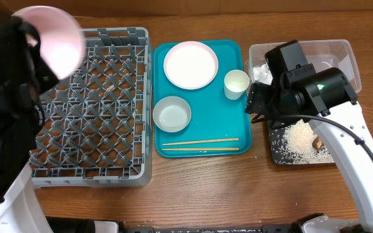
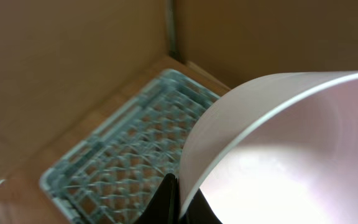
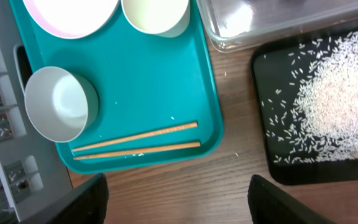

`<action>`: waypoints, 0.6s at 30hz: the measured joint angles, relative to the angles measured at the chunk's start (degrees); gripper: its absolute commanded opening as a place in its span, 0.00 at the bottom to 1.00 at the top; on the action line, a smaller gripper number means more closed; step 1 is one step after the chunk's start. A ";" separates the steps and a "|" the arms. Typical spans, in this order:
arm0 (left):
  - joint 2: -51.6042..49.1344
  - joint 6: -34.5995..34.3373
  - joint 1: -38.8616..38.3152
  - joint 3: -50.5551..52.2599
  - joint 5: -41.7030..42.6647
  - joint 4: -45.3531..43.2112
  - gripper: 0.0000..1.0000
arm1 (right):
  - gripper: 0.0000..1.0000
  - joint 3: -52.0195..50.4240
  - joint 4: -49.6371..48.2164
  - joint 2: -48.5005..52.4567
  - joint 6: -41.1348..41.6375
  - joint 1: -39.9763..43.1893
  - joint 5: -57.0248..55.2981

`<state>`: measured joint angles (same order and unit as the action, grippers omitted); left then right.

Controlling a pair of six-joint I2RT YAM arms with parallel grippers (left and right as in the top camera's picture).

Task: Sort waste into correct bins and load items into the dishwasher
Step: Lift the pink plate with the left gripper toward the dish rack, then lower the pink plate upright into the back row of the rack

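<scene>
- The bench (image 1: 206, 188) is bare wood and carries all the items below.
- The grey dish rack (image 1: 96, 176) stands at the left of the bench. No dishes rest on the part of its lattice floor that is in view.
- The teal tray (image 1: 203, 123) lies just beside the rack, on its right.
- The large pale pink plate (image 1: 57, 39) is held tilted in the air above the far left corner of the rack. The left tool (image 2: 180, 202) is pressed together on its rim, one finger on each face.
- The clear plastic tub (image 1: 342, 48) sits at the far right. A crumpled white tissue (image 3: 234, 20) lies inside it.
- The black tray (image 1: 280, 155) lies directly in front of the tub.
- The right tool (image 3: 179, 205) hangs over the bench between the teal tray and the black tray. Its fingers are spread and hold nothing.
- The smaller plate (image 1: 191, 65) lies at the far end of the teal tray.
- The pale bowl (image 1: 172, 114) stands upright on the tray's left side.
- The white cup (image 1: 236, 84) stands upright near the tray's right edge.
- The two chopsticks (image 1: 199, 145) lie side by side along the tray's near edge.
- The rice grains (image 1: 300, 139) lie heaped and scattered on the black tray.
- The brown lump (image 1: 317, 141) lies at the right edge of the rice.
</scene>
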<state>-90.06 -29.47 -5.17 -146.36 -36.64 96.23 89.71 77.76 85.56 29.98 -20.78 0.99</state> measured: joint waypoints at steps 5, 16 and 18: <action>-8.00 -3.85 -0.44 2.75 -12.39 -0.85 0.04 | 0.97 0.00 -0.44 0.00 -0.07 0.00 0.00; -36.22 -4.98 -7.52 4.85 -32.35 -2.16 0.04 | 1.00 0.00 -0.59 0.00 0.00 0.00 -0.17; -39.93 -5.11 -9.11 4.85 -34.62 -3.43 0.04 | 1.00 0.00 -0.85 0.00 0.02 0.00 -0.17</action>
<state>-129.99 -34.59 -14.28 -141.51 -71.26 92.79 89.71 76.90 85.56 30.00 -20.78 0.82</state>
